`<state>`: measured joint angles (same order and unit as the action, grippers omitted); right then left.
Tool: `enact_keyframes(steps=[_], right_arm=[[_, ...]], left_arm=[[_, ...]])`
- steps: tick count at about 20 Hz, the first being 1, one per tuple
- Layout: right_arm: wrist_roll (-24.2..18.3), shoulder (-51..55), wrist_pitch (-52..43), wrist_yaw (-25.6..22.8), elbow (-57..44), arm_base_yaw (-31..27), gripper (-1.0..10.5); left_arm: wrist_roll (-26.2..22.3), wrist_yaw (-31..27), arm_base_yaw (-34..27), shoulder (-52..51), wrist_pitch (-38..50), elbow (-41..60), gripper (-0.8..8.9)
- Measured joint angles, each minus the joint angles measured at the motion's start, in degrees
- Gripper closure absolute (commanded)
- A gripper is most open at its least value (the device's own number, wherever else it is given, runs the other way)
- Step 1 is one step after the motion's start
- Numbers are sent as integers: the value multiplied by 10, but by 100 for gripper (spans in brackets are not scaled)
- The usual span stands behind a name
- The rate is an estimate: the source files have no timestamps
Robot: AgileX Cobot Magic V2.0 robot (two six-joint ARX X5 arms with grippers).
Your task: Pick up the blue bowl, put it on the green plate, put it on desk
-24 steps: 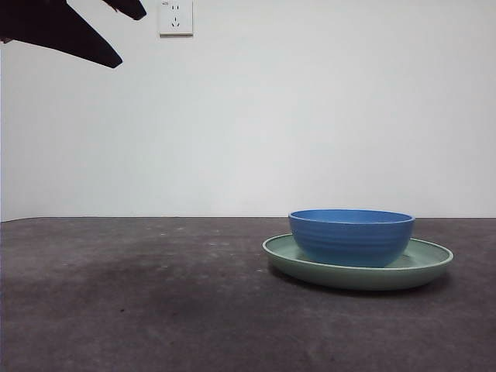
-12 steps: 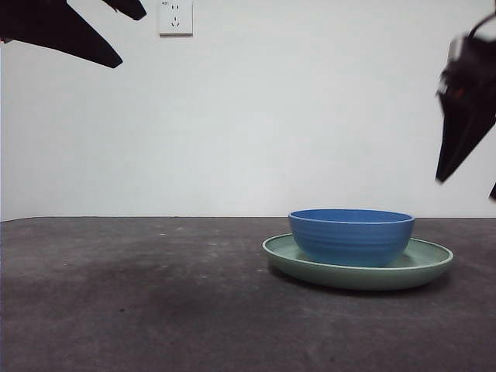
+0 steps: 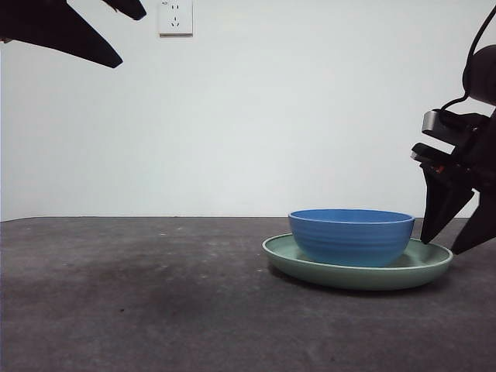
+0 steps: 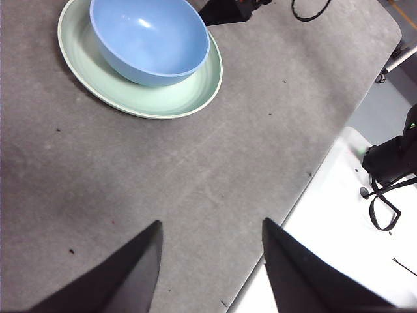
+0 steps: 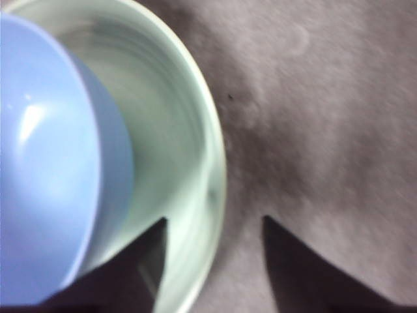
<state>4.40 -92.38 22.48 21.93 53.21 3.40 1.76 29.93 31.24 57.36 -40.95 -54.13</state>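
**Right hand drops in at the plate's rim — bowl already aboard**

Start with the desk [image 3: 139,294]: broad, dark, scuffed, bare across most of its width in the front view. Toward one side sits the green plate [image 3: 431,260], flat on the desk, and the blue bowl [image 3: 350,236] stands upright inside it, nearer one side of the plate than dead centre. So I'd call the bowl-onto-plate step done; what remains reads as moving the stack, or setting something down on the desk.

Here's the right hand [image 3: 452,232], low beside the plate, jaws part open. Its own camera shows one jaw over the plate's rim [image 5: 215,189] and the other over bare desk, so it's straddling that rim, gripping nothing yet. Next move, I reckon: settle a touch lower, close on the rim, lift level so the bowl doesn't slide.

The left hand [image 4: 208,261] hangs high and well apart, released, empty. A wall socket [image 3: 175,17] sits behind. Nothing blocks the way; the only snag is the bowl wall close to the inner jaw.
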Motion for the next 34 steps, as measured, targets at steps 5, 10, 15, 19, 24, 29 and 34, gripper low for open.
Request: enact_keyframes(steps=[5, 10, 15, 19, 24, 29, 34], right_arm=[[7, -23, -16, 5, 0, 2, 839], [15, -24, -30, 5, 0, 3, 939], [19, -24, -31, 8, 0, 2, 939], [39, -21, -31, 42, 0, -1, 939], [65, 35, -31, 65, 0, 2, 939], [96, 69, -30, 87, 12, 14, 939], [126, 69, -42, 61, 36, 81, 939]], left_arm=[[0, 0, 0, 0, 0, 0, 564], [0, 0, 0, 0, 0, 0, 564], [0, 0, 0, 0, 0, 0, 564], [1, 0, 0, 0, 0, 0, 564], [1, 0, 0, 0, 0, 0, 564], [1, 0, 0, 0, 0, 0, 564], [1, 0, 0, 0, 0, 0, 564]])
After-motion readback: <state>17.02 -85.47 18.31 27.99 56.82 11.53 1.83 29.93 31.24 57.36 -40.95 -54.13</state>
